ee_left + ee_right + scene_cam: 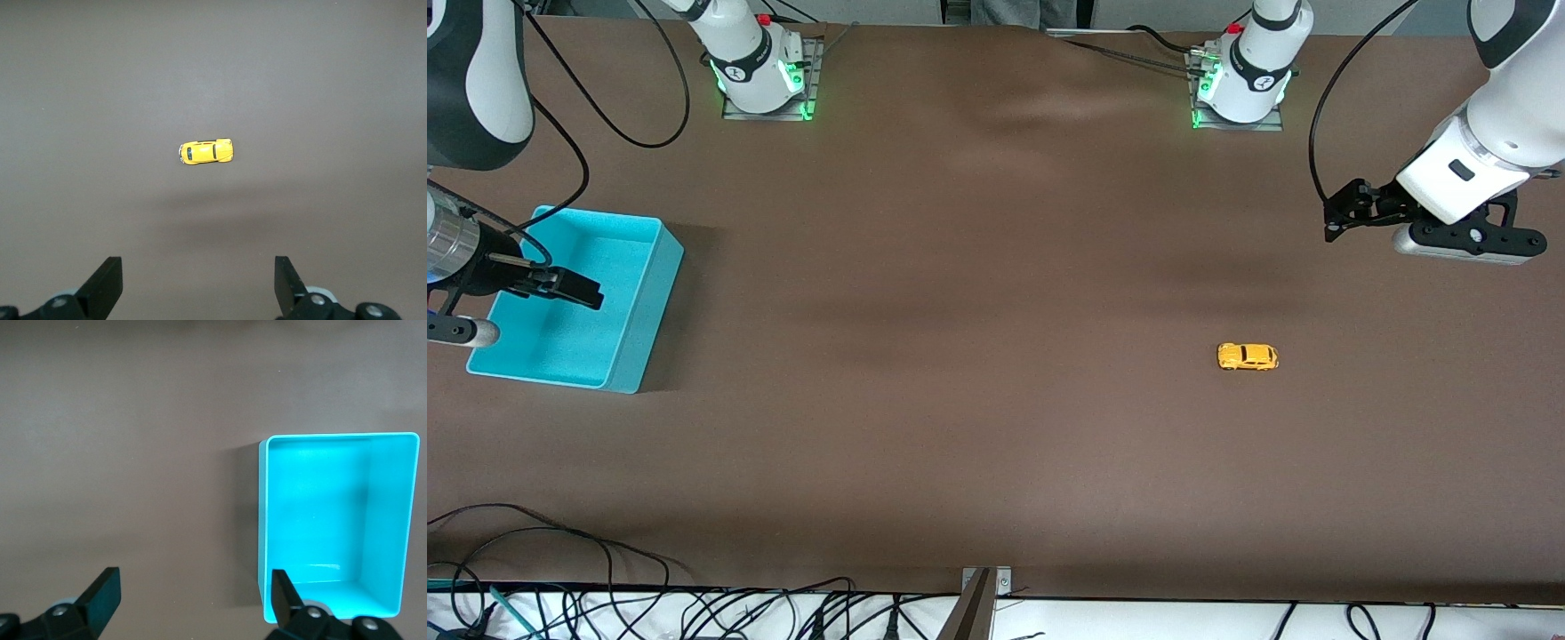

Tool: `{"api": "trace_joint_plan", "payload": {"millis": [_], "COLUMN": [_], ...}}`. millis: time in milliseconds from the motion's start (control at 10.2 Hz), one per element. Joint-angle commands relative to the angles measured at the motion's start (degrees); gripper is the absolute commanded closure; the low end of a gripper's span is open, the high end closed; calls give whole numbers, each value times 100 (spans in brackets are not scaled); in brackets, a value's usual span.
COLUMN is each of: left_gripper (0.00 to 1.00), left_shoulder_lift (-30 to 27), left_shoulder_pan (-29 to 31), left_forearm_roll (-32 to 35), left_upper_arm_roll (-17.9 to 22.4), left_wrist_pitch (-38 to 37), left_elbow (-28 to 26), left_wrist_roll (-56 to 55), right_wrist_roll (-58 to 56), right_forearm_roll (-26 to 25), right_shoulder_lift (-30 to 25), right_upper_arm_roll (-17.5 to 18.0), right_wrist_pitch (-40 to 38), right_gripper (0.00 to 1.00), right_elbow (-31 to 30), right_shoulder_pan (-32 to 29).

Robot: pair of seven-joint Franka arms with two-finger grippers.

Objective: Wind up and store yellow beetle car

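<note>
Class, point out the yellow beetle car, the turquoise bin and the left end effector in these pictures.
yellow beetle car [1248, 356], front view, on its roof.
turquoise bin [645, 307], front view, on its outer side wall.
left end effector [199, 287], left wrist view, midway between its open fingertips.

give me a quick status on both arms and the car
Left gripper open, above table. Right gripper open, over bin edge. Yellow beetle car untouched on table, path clear.
</note>
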Motion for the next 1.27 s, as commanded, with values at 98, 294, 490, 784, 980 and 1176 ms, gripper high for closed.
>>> {"api": "trace_joint_plan", "payload": {"millis": [98,294,490,784,980,1176], "left_gripper": [0,0,0,0,0,0], "left_shoulder_lift": [85,85,85,85,85,76], "left_shoulder_pan": [6,6,6,15,6,15], "left_forearm_roll": [-148,-148,-149,-149,-149,-149], "left_upper_arm_roll": [-4,-4,-4,-4,-4,-4], "left_wrist_pitch": [-37,-37,-37,-45,-45,-45], "left_elbow": [163,163,163,154,154,145], "left_wrist_roll": [-55,-55,-64,-64,-64,-64], "right_wrist_roll": [86,86,86,86,86,86], "right_forearm_roll": [4,4,82,118,118,127], "right_shoulder_lift": [-31,-31,-31,-31,-31,-31], "right_upper_arm_roll": [29,20,20,20,20,20], "right_wrist_pitch": [33,33,33,68,68,68], "right_gripper": [0,0,0,0,0,0], "right_elbow": [-32,-32,-32,-32,-32,-32], "right_shoulder_pan": [-12,-12,-21,-38,-38,-38]}}
